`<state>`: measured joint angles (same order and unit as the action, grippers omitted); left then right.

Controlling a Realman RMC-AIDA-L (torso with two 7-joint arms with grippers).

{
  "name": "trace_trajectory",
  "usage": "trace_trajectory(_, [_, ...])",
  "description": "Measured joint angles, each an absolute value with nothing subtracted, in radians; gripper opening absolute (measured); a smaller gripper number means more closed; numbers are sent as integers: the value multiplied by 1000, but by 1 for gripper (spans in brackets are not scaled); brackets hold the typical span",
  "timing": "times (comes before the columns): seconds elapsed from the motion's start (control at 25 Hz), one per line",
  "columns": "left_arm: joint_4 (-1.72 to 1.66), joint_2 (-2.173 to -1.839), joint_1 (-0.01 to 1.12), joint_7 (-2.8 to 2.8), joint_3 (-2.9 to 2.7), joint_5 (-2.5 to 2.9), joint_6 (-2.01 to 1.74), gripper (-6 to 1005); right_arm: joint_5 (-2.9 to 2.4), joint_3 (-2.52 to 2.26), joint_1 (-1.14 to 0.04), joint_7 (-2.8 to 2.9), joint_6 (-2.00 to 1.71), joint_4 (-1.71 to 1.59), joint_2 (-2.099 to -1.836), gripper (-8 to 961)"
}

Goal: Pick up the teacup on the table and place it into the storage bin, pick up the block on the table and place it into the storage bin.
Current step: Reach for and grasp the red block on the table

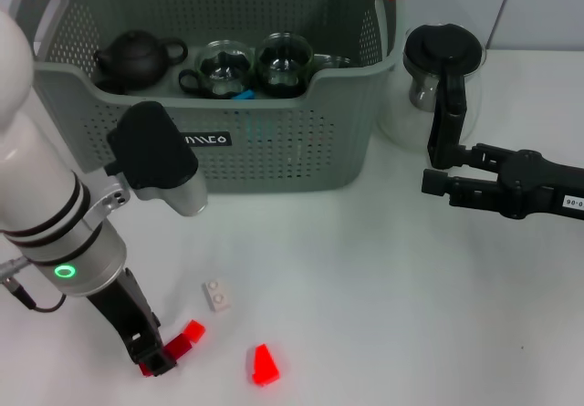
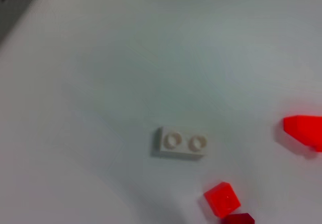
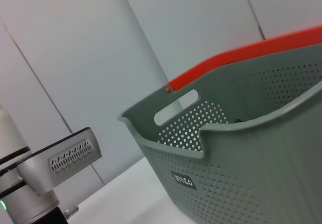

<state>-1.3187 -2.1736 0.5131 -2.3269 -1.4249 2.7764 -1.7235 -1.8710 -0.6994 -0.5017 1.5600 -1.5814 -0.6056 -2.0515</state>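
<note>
The grey storage bin (image 1: 274,141) stands at the back of the table and also fills the right wrist view (image 3: 251,153). Two glass teacups (image 1: 224,68) sit inside it beside a dark teapot (image 1: 137,57). A white two-stud block (image 1: 217,294) (image 2: 182,143) lies on the table in front. Right of it lies a red sloped block (image 1: 265,365) (image 2: 304,131). A small red block (image 1: 193,331) (image 2: 221,199) and a dark red one (image 1: 178,346) lie close to my left gripper (image 1: 152,360), which is low over the table at the front left. My right gripper (image 1: 429,182) hangs by the jug.
A glass jug with a black lid (image 1: 443,68) stands right of the bin, just behind my right gripper. White tabletop spreads between the bin's front wall and the blocks, and over the front right.
</note>
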Motion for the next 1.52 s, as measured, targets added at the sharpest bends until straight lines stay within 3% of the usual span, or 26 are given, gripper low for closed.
trace_trajectory(1.52, [-1321,-2169,523,-2376,-1440,2832,-1704,567,-1875,-699,-499,1559,-1582,-593,-2048,884])
